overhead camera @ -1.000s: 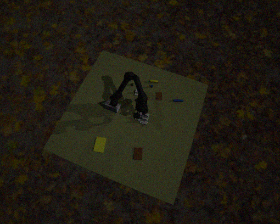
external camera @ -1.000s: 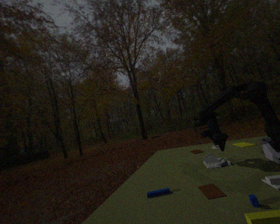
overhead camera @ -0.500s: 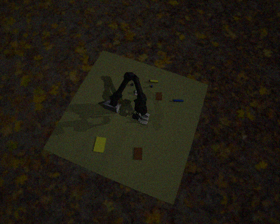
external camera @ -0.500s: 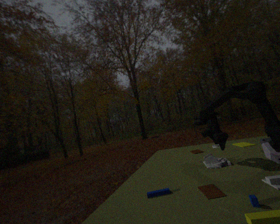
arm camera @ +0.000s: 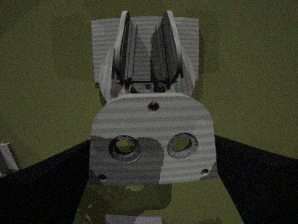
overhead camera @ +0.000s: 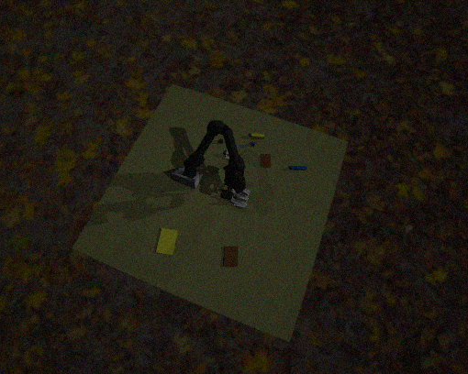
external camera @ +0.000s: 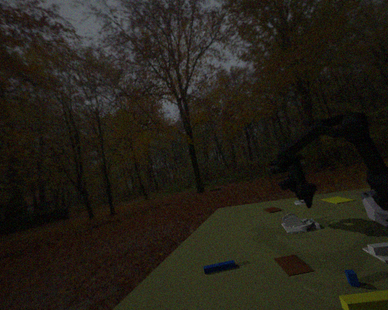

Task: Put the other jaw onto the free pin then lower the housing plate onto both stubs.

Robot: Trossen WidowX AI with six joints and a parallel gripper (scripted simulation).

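The grey housing plate, with two large round holes, is held level between the black fingers of my gripper in the wrist view. The gripper is shut on its two side edges. Beyond it, the pale base lies on the mat. A left jaw and a right jaw stand out side by side over this base, pointing away from the plate and roughly parallel. The plate hides the pins, the stubs and most of the gear teeth, so whether the teeth mesh cannot be told.
A red plate, a blue bar, a small blue piece and a yellow block lie to one side. Another red plate and a yellow plate lie on the other. A pale part lies nearer the yellow block.
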